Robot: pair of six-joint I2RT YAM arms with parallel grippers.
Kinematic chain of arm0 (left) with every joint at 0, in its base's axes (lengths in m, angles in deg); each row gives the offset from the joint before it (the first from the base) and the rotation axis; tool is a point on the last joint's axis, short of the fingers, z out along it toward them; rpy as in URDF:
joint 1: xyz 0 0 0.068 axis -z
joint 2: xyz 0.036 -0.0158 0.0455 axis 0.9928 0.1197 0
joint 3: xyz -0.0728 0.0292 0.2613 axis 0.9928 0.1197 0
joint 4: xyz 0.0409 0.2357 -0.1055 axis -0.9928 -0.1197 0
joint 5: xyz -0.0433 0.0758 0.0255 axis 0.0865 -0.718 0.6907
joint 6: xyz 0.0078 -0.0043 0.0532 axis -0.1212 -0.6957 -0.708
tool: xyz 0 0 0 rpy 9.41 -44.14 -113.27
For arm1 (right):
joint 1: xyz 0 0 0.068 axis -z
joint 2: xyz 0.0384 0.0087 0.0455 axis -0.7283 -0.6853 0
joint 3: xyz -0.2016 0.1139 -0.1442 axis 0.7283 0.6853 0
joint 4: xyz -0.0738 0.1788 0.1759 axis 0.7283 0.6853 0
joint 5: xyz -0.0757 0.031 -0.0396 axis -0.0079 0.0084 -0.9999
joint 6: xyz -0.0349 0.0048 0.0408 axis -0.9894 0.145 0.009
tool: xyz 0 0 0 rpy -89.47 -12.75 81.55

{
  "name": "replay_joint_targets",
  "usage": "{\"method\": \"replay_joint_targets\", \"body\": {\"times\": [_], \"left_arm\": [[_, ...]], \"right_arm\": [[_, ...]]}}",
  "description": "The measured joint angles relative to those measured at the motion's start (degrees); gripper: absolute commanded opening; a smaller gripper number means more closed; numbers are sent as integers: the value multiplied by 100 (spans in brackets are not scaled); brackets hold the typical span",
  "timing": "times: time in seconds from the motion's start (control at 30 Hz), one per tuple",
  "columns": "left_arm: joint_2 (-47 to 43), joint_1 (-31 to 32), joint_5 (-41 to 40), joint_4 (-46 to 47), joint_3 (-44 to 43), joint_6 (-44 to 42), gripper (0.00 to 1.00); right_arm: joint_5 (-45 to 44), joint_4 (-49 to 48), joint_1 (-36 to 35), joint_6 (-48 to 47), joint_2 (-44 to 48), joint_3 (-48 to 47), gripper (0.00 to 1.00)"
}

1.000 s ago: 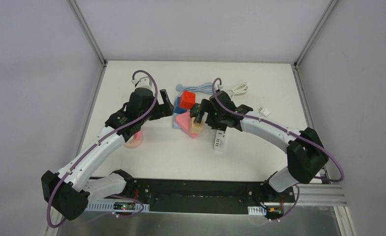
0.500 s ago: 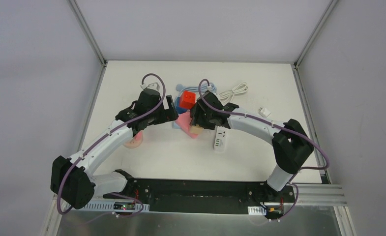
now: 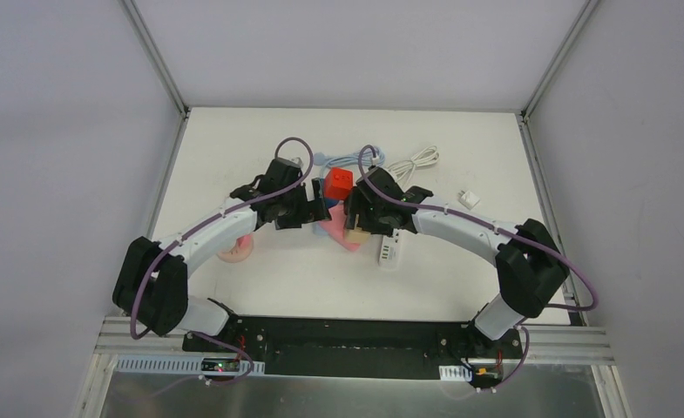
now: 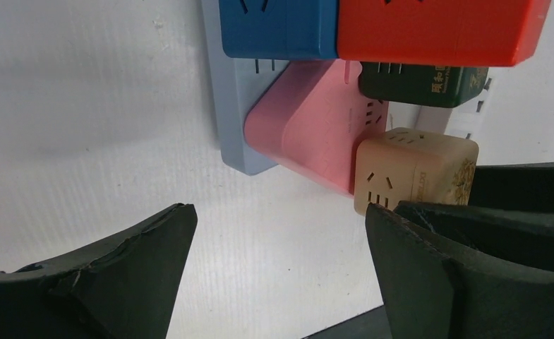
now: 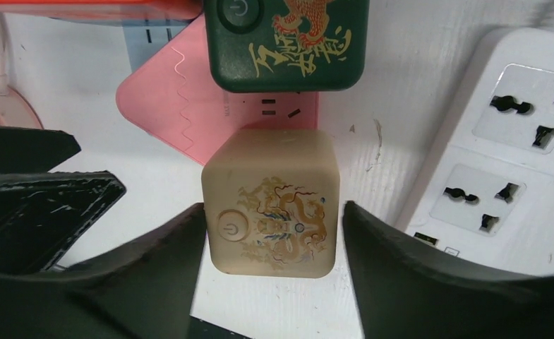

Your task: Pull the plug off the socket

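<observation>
Overhead, both arms bend in toward the middle of the white counter [image 3: 277, 279], where a cluster of coloured blocks lies. The right claw [image 3: 353, 228] is down over the beige plug [image 3: 353, 235], which sits at the near end of the pink socket strip [image 3: 328, 228]. The left claw [image 3: 316, 209] is just left of the cluster. A red cube [image 3: 338, 184] stands at the cluster's far side and a white power strip [image 3: 390, 251] lies just right of the plug. A coiled white cable [image 3: 412, 161] and a small white adapter [image 3: 469, 198] lie toward the far right.

From the left wrist, the left claw [image 4: 277, 212] is spread wide with nothing between its fingers. Beyond them the beige plug [image 4: 415, 169] is seated in the pink socket strip [image 4: 309, 138], beside a dark green cube [image 4: 422, 85] whose side carries gold Chinese characters too small to read. The red cube [image 4: 436, 28] and a blue cube [image 4: 277, 28] sit on a light blue strip [image 4: 228, 113]. Fine print on the plug's side is illegible.

From the right wrist, the right claw [image 5: 274, 208] pinches the beige plug [image 5: 270, 201], one of its fingers [image 5: 168, 247] against each flank. The plug's top bears a gold dragon drawing and a power-button symbol. An outlet of the pink socket strip [image 5: 182, 99] shows between it and the dark green cube [image 5: 288, 42]. That cube has a power button, a gold dragon and bold gold Chinese characters I cannot make out. The white power strip [image 5: 514, 162] shows two outlets.
</observation>
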Motion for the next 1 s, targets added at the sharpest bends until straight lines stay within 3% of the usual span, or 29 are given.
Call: {"method": "replay_joint_targets", "body": {"times": [0.07, 0.23, 0.47, 0.63, 0.73, 0.83, 1.0], "left_arm": [[109, 0, 85, 55, 0, 31, 97], [483, 0, 225, 170, -57, 173, 95], [1008, 0, 284, 267, -258, 302, 93], [1169, 0, 275, 269, -256, 319, 75], [1180, 0, 201, 380, -166, 326, 68], [1161, 0, 151, 619, 11, 341, 66], [1086, 0, 111, 828, 181, 372, 65]], "right_arm": [[0, 42, 0, 37, 9, 2, 82], [-24, 81, 0, 190, 7, -7, 78], [22, 118, 0, 133, -83, -105, 58], [42, 118, 0, 109, -142, -146, 40], [37, 127, -4, 103, -153, -162, 17], [15, 129, -26, 72, -153, -170, 3], [-42, 238, -98, -48, -229, -304, 0]]}}
